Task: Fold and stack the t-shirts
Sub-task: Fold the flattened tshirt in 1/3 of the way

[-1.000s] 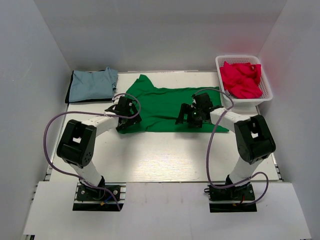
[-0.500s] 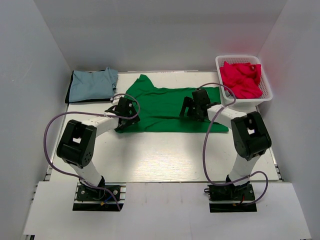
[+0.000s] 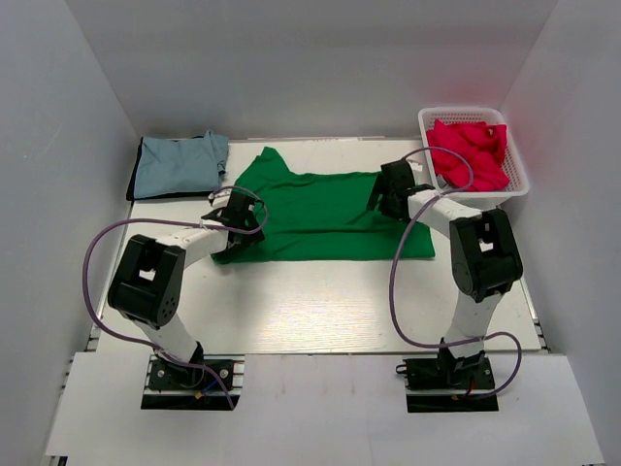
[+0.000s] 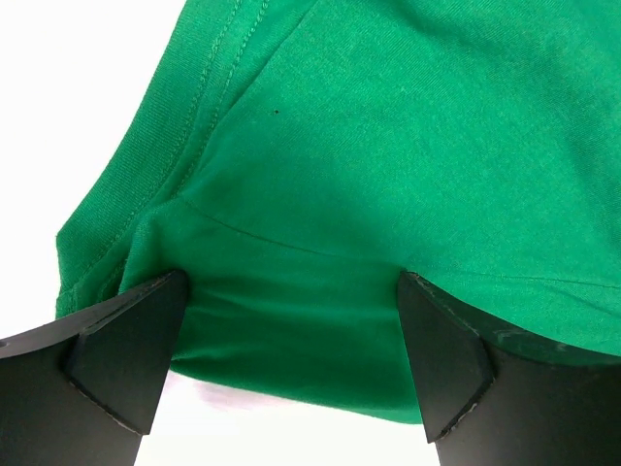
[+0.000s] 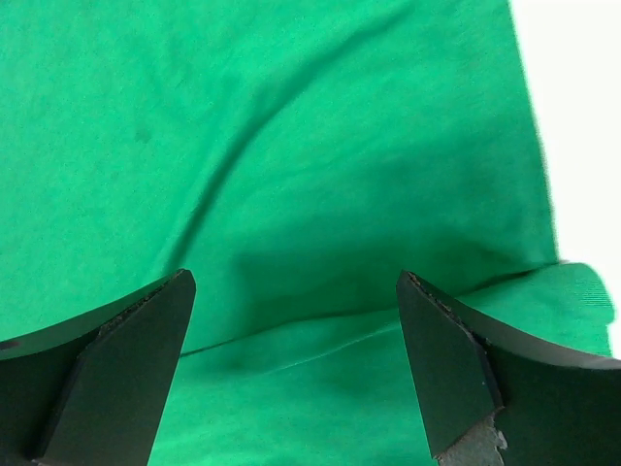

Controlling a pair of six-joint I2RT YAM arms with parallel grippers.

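Observation:
A green t-shirt lies spread across the middle of the white table. My left gripper is low over the shirt's left edge. In the left wrist view it is open, with a fold of the green shirt and its hem lying between the fingers. My right gripper is low over the shirt's upper right part. In the right wrist view it is open over a creased layer of green cloth. A folded light blue t-shirt lies at the back left.
A white basket at the back right holds crumpled red t-shirts. The arms' purple cables loop over the table on both sides. White walls close in the back and sides.
My right gripper has moved back and to the right across the green shirt. My left gripper has shifted slightly left. The shirt's right side now lies flatter.

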